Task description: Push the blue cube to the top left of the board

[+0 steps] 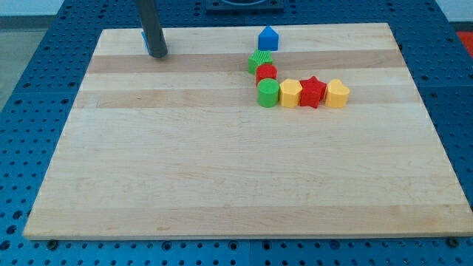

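Behind my tip [157,55], at the board's [222,185] top-left, a blue sliver, seemingly the blue cube [146,41], is mostly hidden by the near-upright rod, cut off above; no jaws, no legible writing; well right lie a blue house-shaped block [268,38] and a coloured cluster.
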Motion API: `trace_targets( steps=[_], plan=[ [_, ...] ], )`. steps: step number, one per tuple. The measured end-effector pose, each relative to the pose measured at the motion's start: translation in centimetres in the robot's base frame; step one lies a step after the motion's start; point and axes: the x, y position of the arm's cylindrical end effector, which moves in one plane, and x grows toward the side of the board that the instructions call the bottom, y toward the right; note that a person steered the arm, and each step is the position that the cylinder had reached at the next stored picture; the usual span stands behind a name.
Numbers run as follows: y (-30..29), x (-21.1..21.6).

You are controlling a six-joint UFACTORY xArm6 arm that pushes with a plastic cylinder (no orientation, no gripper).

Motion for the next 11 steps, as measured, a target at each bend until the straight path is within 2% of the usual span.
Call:
trace_targets(
  steps=[2, 3, 5, 8, 11],
  plan=[
    [3.7, -2.2],
    [2.6, -4.3],
    [-3.0, -4.2],
    [-1.2, -2.7],
    [-3.5, -1.9]
  ],
)
